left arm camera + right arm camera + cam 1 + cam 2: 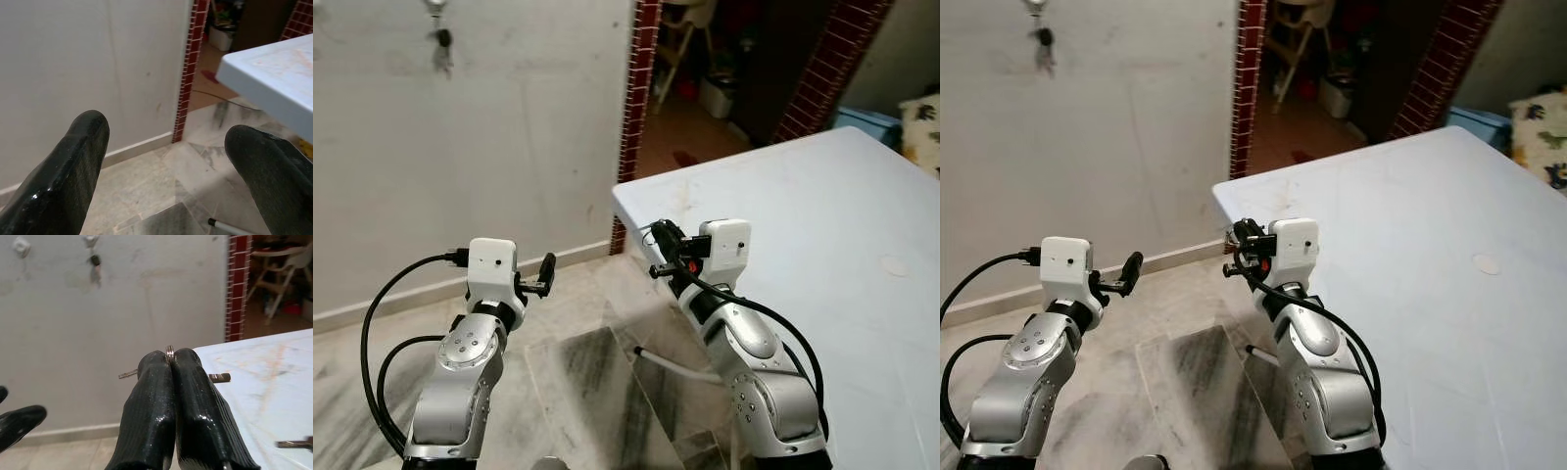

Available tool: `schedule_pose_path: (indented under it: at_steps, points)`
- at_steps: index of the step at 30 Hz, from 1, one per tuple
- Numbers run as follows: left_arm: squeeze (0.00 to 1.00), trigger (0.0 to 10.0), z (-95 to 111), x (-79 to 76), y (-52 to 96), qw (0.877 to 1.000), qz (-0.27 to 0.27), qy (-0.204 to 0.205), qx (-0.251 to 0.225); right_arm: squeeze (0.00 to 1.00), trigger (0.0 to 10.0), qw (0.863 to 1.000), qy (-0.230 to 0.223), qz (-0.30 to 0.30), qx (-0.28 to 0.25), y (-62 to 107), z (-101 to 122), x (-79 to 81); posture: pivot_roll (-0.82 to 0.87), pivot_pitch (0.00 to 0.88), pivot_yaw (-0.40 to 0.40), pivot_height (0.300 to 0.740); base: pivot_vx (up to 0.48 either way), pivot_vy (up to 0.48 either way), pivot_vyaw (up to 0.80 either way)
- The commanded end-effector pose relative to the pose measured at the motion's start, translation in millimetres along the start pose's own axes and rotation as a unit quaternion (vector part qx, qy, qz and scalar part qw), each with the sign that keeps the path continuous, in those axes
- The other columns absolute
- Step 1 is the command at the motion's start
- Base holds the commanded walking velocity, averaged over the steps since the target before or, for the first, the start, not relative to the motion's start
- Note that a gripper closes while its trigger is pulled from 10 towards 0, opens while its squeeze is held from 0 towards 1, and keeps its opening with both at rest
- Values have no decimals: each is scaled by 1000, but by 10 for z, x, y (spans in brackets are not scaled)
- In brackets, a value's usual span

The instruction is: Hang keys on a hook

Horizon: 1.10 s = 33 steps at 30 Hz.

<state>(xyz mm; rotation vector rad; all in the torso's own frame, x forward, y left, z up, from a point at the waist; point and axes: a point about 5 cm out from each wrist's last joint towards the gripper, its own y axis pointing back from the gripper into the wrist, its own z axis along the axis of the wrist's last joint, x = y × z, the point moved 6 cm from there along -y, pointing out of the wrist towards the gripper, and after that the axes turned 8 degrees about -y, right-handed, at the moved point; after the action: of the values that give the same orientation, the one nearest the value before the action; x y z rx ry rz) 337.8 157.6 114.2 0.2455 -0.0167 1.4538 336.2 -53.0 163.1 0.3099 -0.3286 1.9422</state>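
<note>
the right gripper (pixel 168 363) has its jaws pressed together on a key ring (pixel 169 350), with key blades poking out either side of the fingers (pixel 151 401). so the keys (pixel 219 377) are already picked up and held in the air, just over the near corner of the white table (pixel 822 225). another small metal piece lies on the table at the edge of the right wrist view; what it is cannot be told.

the left gripper (pixel 166 147) hangs idle with jaws spread wide and nothing between them, out over the marble floor (pixel 578 372).

the hooks are up on the pale wall (pixel 509 137): one hook (pixel 90 240) already carries a dark bunch (pixel 95 262), and a bare hook (pixel 20 245) sits beside it. both are well apart from the held keys. judging from this, the grasp is done; what is left is to close on the wall, raise the ring to a hook, slip it over and let go.
</note>
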Motion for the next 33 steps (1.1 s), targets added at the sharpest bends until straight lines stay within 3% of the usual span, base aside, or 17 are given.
schedule_pose_path:
  at_steps: [1, 33]
  points:
    - [0, 10000, 68, -40, 6, 1000, -9, 0, -8, 0, 10000, 1000, -4, -22, -2, 14, -11, -104, 172, 27, -66, 740, 0, 300, 0]
    - [0, 10000, 123, -128, -78, 1000, -17, 23, -8, 0, 10000, 999, 2, -37, -18, -23, 101, -191, 159, 29, -73, 740, 0, 480, 0]
